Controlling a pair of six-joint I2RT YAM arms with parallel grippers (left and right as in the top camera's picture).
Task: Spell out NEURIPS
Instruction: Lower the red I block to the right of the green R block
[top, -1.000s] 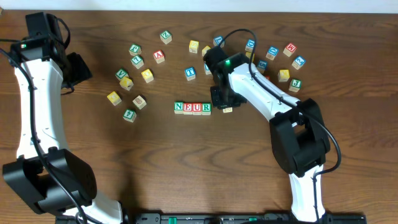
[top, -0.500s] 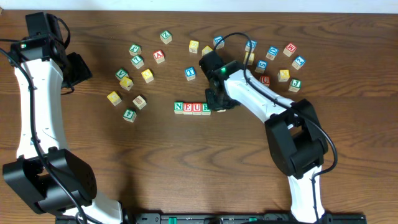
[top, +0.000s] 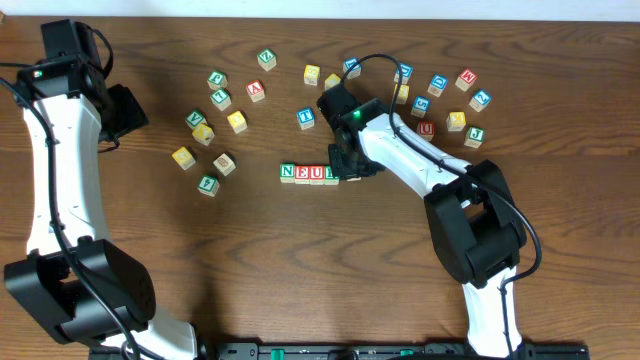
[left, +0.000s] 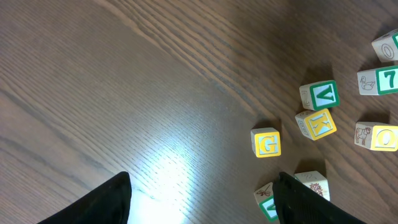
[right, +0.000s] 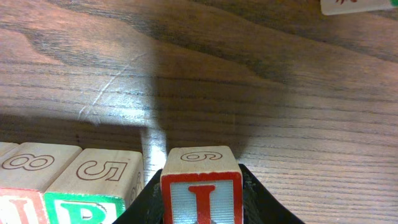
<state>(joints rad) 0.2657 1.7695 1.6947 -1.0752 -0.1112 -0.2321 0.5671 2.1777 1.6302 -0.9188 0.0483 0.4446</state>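
Since a second ago right gripper (top: 345, 166) slid left, bringing I cube (right: 201, 198) just beside R cube (right: 93, 186), right end of NEUR row (top: 305, 174), mid-table (top: 300, 260). Fingers clamp I cube. Left gripper (left: 202, 183) near left edge, fingers spread, holding nothing.

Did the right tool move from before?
Yes. The right tool, holding the I block, slid left to the end of the NEUR row.

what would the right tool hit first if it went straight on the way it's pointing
Probably the bare table, right beside the R cube: the right tool grips the I cube at the row's end, with only wood ahead. Whether the cube touches it is unclear.
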